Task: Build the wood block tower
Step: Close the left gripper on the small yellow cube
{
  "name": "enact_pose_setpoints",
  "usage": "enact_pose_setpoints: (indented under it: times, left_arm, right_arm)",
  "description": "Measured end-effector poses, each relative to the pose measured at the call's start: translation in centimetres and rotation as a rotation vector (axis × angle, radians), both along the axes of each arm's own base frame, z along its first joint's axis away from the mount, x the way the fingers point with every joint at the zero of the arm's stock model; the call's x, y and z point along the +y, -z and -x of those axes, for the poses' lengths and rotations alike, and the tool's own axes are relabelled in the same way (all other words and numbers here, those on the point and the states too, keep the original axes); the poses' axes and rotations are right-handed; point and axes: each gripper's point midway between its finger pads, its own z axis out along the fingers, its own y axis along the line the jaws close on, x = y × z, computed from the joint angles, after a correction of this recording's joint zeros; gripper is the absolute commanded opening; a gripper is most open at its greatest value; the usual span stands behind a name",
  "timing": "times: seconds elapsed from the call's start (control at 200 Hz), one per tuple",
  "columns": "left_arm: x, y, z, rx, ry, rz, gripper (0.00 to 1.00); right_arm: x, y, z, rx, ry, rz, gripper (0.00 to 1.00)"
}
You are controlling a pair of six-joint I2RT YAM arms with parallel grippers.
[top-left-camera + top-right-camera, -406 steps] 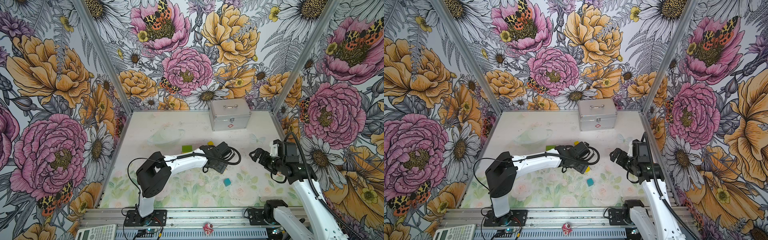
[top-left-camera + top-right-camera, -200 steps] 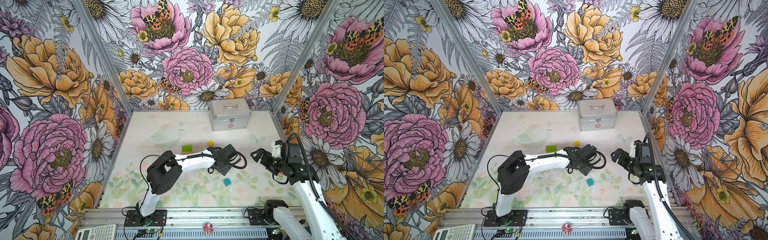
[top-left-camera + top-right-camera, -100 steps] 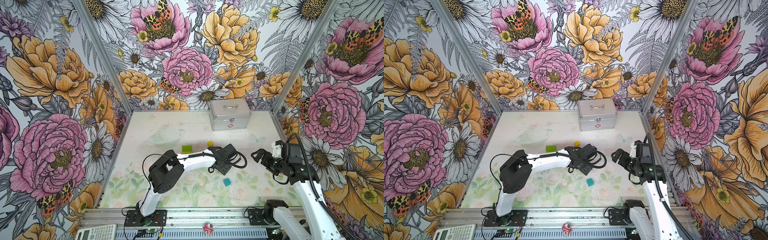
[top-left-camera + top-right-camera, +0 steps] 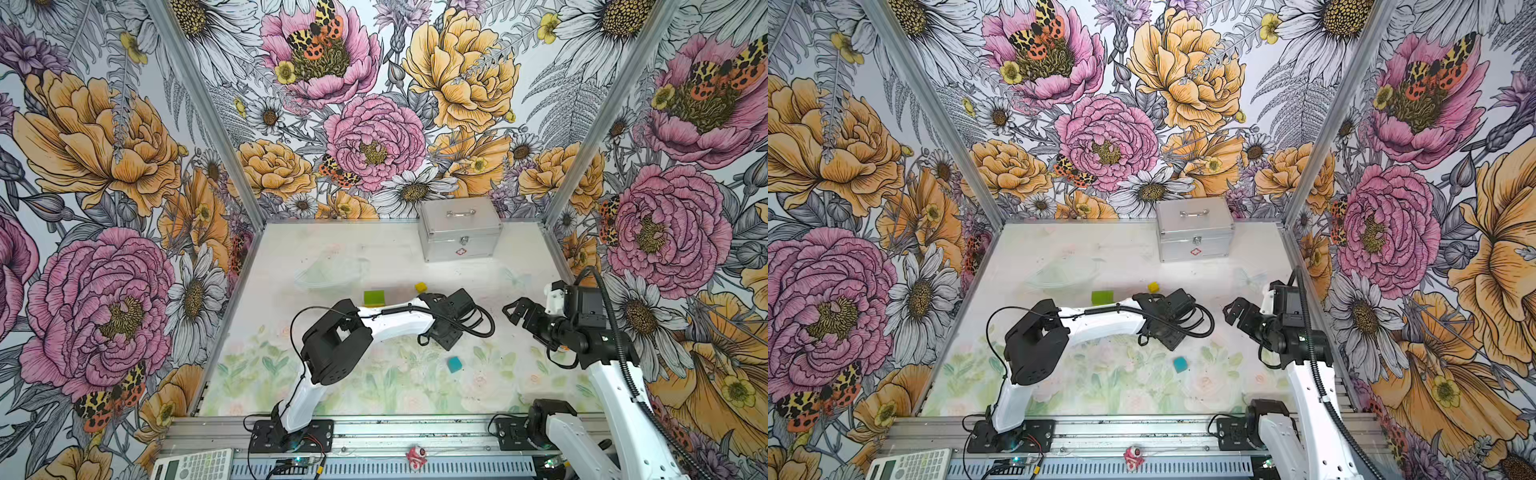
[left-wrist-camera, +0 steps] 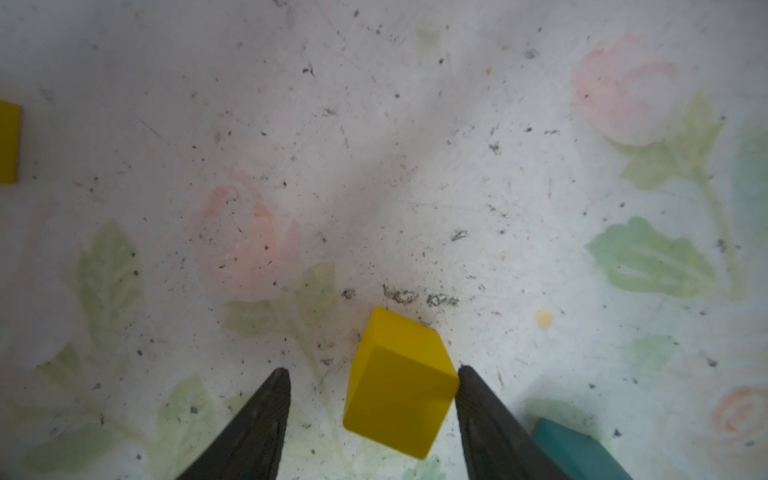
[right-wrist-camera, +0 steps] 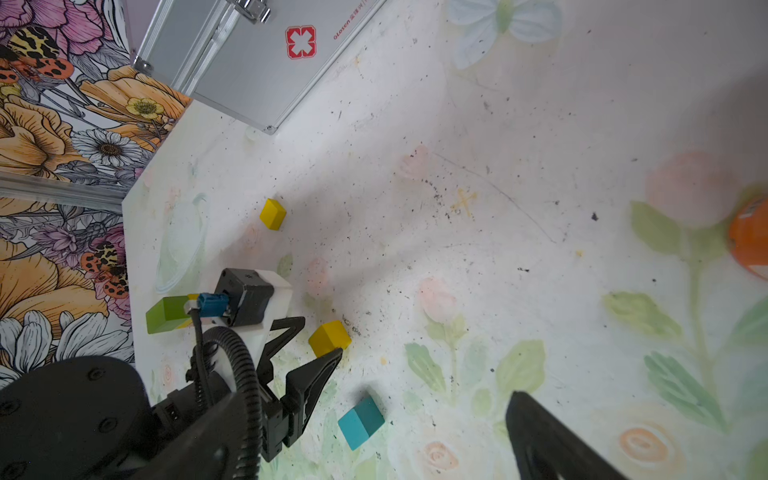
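The left gripper (image 5: 372, 370) is down at the desk (image 4: 332, 249) with its jaws standing apart around a small yellow wooden cube (image 5: 399, 386) and not yet pinching it. One finger (image 5: 490, 415) touches a corner of the cube, while bare desk shows between the block and the other finger (image 5: 257, 424). The cube lies turned against the jaws, so a corner rather than a flat face meets the finger. I judge that a squeeze from here would either twist it square or skid it sideways, which is probably why the jaws straddle it with room to spare. A teal wooden cube (image 5: 573, 453) lies just beside the touching finger, apart from the yellow one but near enough to be nudged. A second yellow cube (image 4: 420, 286) sits farther back on the desk, and a green wooden block (image 4: 374, 298) stands just behind the left arm. The right wrist view shows a sliver of yellow against it, but the arm covers its foot, so I cannot tell whether it tops a stack. No tan or pink blocks show. The right gripper (image 4: 514, 306) hangs spread wide and empty over the desk's right side, well apart from every block — likely held clear of the other arm. The closed silver metal case (image 4: 459, 230) stands at the back wall. With three cubes loose, the tower seems far from finished.
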Motion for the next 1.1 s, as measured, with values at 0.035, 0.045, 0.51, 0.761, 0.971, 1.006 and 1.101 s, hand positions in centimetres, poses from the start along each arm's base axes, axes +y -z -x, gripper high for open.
enact_pose_setpoints:
  times: [0.035,0.045,0.51,0.761,0.971,1.006,1.101]
  left_arm:
    - [0.0,0.0,0.0,0.001,0.0,-0.001,0.61]
    - [0.0,0.0,0.0,0.001,0.0,-0.001,0.6]
    - [0.0,0.0,0.1,0.001,0.004,-0.003,0.49]
    - [0.0,-0.2,0.1,0.002,0.004,-0.005,0.45]
    - [-0.4,-1.3,-0.2,-0.004,-0.005,0.003,0.44]
    - [-0.4,-1.4,-0.2,-0.003,-0.007,0.003,0.44]
    - [-0.3,-1.3,-0.1,0.0,-0.008,-0.002,0.45]
  right_arm:
    - [0.0,0.0,0.0,0.0,0.001,0.0,1.0]
    - [0.0,0.0,0.0,0.0,0.001,0.0,1.0]
    - [-0.1,0.0,0.0,-0.002,0.0,0.001,1.0]
    - [-0.2,0.0,0.0,-0.005,-0.003,0.004,1.0]
    - [-0.2,0.0,0.0,-0.005,-0.001,0.003,1.0]
    - [-0.2,0.0,0.0,-0.005,-0.001,0.003,1.0]
    - [-0.2,0.0,0.0,-0.005,-0.001,0.003,1.0]
